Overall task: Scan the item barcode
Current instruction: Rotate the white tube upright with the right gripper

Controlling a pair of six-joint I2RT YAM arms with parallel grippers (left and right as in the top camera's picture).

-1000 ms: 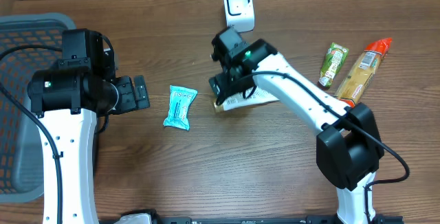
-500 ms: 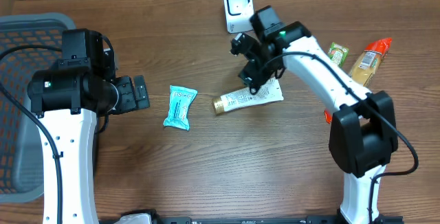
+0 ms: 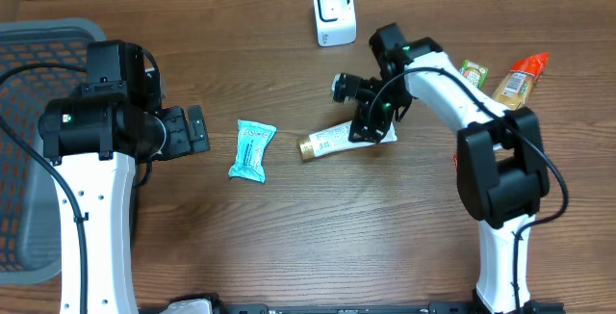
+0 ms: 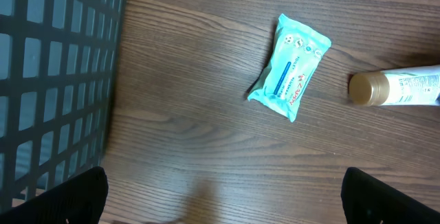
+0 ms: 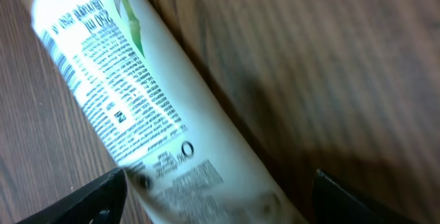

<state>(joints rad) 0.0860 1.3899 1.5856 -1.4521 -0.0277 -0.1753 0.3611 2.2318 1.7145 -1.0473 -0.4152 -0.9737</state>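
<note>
Hovering over the white tube point(image 3: 327, 143), the right tool point(image 3: 366, 126) is standing wide, gripping nothing. The tube is lying on the desk point(image 3: 289, 227), apart from the scanner point(image 3: 334, 13); grasping and scanning are remaining.

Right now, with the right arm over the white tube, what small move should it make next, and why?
Probably lower the right pincer slightly and close it on the tube. Its jaws stand open over the tube's flat end, nothing is gripped yet, and the scanner sits apart at the far edge, so the tube must be picked up first.
</note>
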